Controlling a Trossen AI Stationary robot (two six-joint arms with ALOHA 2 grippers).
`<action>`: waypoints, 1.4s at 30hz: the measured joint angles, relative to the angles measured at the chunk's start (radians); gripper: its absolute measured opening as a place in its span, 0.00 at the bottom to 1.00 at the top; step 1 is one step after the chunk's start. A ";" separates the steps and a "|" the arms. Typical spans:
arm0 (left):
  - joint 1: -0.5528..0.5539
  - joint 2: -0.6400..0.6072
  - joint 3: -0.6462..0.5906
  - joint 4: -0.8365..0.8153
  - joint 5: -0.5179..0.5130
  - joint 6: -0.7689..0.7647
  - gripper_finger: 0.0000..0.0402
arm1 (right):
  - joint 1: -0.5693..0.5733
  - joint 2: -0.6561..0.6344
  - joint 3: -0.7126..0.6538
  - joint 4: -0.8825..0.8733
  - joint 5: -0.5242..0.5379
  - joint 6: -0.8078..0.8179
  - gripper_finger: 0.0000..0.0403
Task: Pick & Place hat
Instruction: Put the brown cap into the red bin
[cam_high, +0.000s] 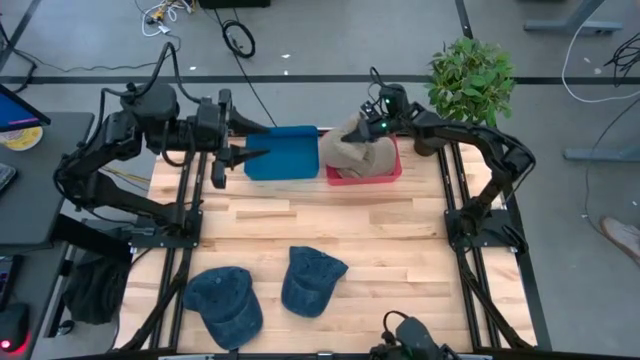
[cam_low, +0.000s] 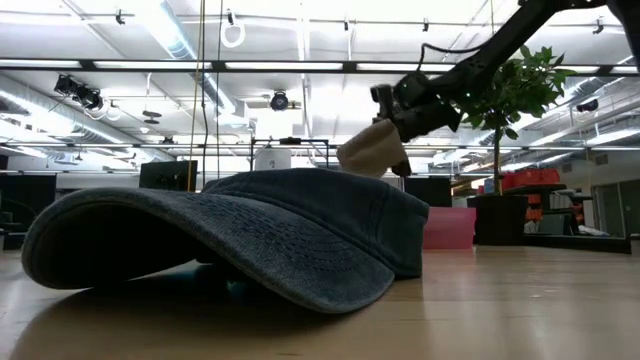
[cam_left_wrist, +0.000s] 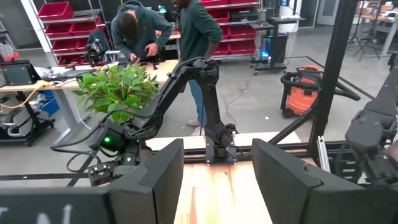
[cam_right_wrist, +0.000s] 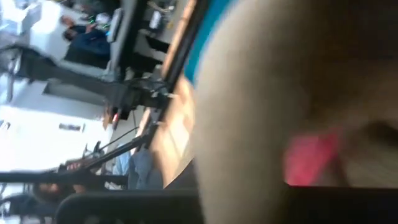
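1. The tan hat (cam_high: 358, 150) hangs from the right end effector (cam_high: 378, 126), whose fingers are pressed together on the fabric near the crown. Most of the hat droops below and toward the table's middle from that grip, over the pink bin (cam_high: 388, 174). The low view shows the same hat (cam_low: 372, 150) lifted clear, dangling under the grip (cam_low: 393, 128).
2. The step in hand looks like the place: the hat is carried above the pink bin, not yet let go. Whether its lower edge already touches the bin floor I cannot tell.
3. The next move probably calls for lowering a little, so the hat settles inside the bin walls, then spreading the fingers and lifting straight off so the cloth does not drag out.
4. The right arm reaches from its base across the far edge of the table, wrist bent down over the bin, just beside the potted plant (cam_high: 470, 78).
5. Beside the pink bin, farther from the right end effector, sits the blue bin (cam_high: 282, 152). The left end effector (cam_high: 256, 140) waits at its far side, fingers spread, holding nothing.
6. Two dark blue hats (cam_high: 224, 303) (cam_high: 312, 281) lie well apart from both end effectors, on the near part of the table (cam_high: 380, 230), still to be picked.
7. Beyond the table, two people (cam_left_wrist: 165, 28) stand at a workbench.
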 joint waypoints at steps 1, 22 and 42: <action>0.000 0.000 0.000 0.000 -0.001 0.000 0.48 | -0.008 0.002 0.000 -0.022 0.002 0.005 0.00; 0.000 0.000 0.000 0.026 -0.037 0.000 0.48 | -0.045 -0.068 0.000 -0.444 0.205 -0.094 0.01; 0.000 0.000 0.000 0.035 -0.037 0.000 0.48 | -0.178 -0.127 0.000 -0.543 0.142 -0.183 0.55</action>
